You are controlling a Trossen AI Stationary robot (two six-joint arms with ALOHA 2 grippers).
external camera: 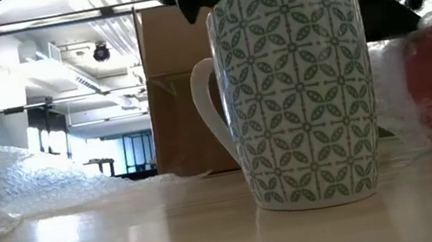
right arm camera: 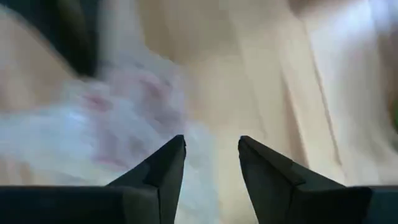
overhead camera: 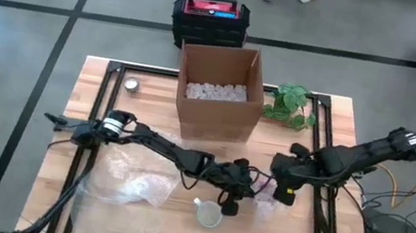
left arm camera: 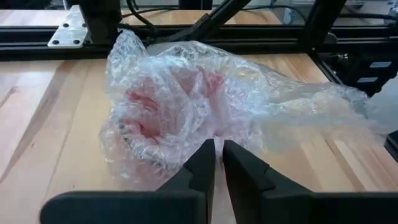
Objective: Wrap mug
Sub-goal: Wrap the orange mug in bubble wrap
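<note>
High view: mug (overhead camera: pixel 208 214) stands upright and unwrapped on the table (overhead camera: pixel 91 105), near its front edge, with a loose bubble wrap sheet (overhead camera: pixel 132 189) just beside it; left end effector (overhead camera: pixel 231 190) hangs just behind the mug, right end effector (overhead camera: pixel 287 191) sits further right by a red item bundled in wrap (overhead camera: pixel 266 201). Cardboard box (overhead camera: pixel 218 89) with packing peanuts, a plant (overhead camera: pixel 290 105) and a small tin (overhead camera: pixel 132 84) sit at the back, clear of the work. Low view: patterned mug fills the centre, handle side-on, loose wrap off to one side, red bundle on the other. Left wrist view: left fingers (left arm camera: pixel 202 165) nearly together, nothing visibly between them, pointed at the bundle. Right wrist view: right fingers (right arm camera: pixel 168 165) apart, empty, over the bundle. Best move probably: pull the loose sheet flat first, then tip the mug onto it; the bundle crowds the right.
</note>
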